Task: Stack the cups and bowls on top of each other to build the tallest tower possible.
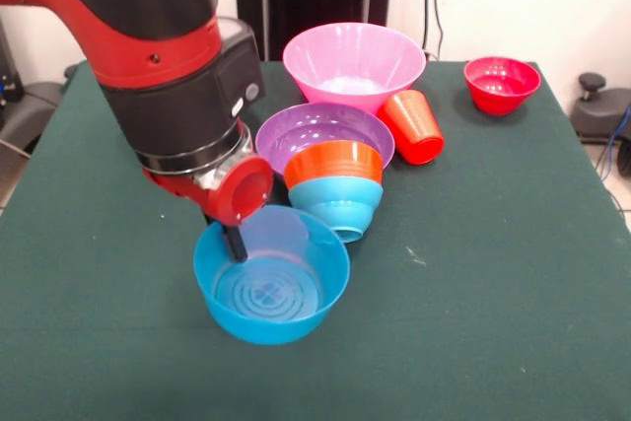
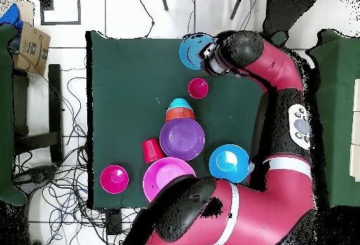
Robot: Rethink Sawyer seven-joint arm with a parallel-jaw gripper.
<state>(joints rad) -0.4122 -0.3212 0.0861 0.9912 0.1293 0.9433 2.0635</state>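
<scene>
While its grip state is unclear, the end effector (image 1: 235, 242) dips into a glossy, ridged blue bowl (image 1: 271, 288).

Counting bowls: one pink bowl (image 1: 353, 61), one purple bowl (image 1: 306, 125), one orange bowl (image 1: 333, 163), one red bowl (image 1: 501, 84). That's four. Now the blues: a light-blue bowl (image 1: 335, 206), a blue bowl (image 1: 271, 317) up front, and from overhead a second blue bowl (image 2: 216, 159). Three blues, so seven bowls in all. Cups: an orange-red cup (image 1: 414, 127) and, seen from overhead, a pinkish cup (image 2: 198, 87). Two cups. And one arm (image 1: 168, 66).
</scene>
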